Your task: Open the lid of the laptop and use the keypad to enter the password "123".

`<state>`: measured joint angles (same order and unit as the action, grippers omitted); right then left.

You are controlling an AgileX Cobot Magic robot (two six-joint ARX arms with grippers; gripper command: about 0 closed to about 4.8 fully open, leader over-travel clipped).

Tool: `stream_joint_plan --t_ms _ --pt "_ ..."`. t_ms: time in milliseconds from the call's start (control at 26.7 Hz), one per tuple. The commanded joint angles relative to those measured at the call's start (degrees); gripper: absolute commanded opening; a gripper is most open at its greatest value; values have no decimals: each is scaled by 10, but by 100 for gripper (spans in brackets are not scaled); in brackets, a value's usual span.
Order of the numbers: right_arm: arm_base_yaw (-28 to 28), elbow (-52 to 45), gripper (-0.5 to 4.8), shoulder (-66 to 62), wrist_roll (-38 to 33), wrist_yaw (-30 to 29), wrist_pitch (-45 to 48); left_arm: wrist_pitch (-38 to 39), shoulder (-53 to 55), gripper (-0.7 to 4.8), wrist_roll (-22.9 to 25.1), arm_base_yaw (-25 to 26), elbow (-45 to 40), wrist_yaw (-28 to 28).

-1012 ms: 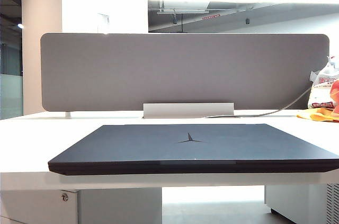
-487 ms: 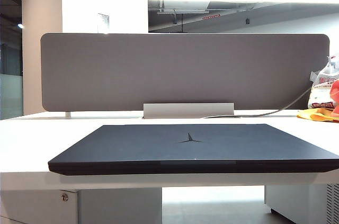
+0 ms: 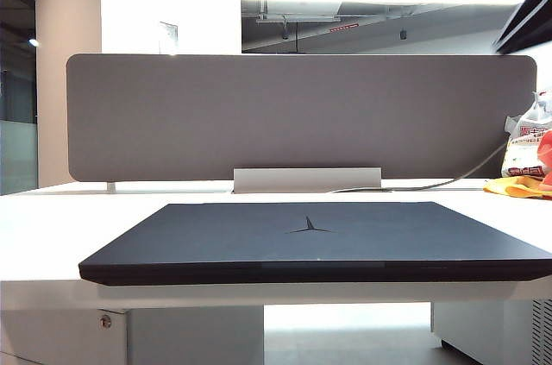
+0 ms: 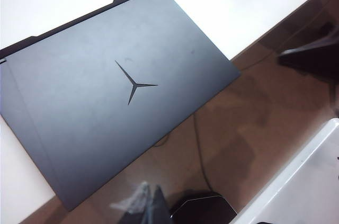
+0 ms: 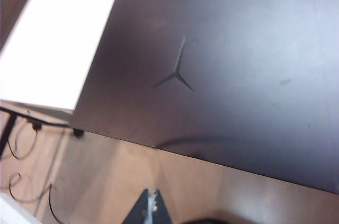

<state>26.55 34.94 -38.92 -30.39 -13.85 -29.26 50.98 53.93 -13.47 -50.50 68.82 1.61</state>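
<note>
Lying flat on the white bench [image 3: 52,235], the laptop [image 3: 319,244] is closed, its lid [image 3: 259,231] down and showing only a three-pointed star emblem [image 3: 309,227]; no brand name is readable. The left gripper [image 4: 152,205] and the right gripper [image 5: 152,208] both hang above the lid, jaws pressed together, holding nothing. Behind stands a grey divider panel [image 3: 302,115]. A bag [image 3: 526,154] at the far right carries red print too small to read.
</note>
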Motion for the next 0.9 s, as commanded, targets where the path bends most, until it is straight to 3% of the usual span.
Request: stream_joint_plan --t_ms 37,412,637,900 --pt "14 2 -5 -39 2 0 38 44 -2 -6 13 -1 30 3" --pt "94 1 8 -155 -54 -1 148 106 -4 -6 24 -1 85 3" --pt "128 -35 166 -204 -124 2 221 125 -4 -6 25 -1 85 3" --pt "134 -158 172 -208 -275 6 444 128 -7 -6 25 -1 85 1"
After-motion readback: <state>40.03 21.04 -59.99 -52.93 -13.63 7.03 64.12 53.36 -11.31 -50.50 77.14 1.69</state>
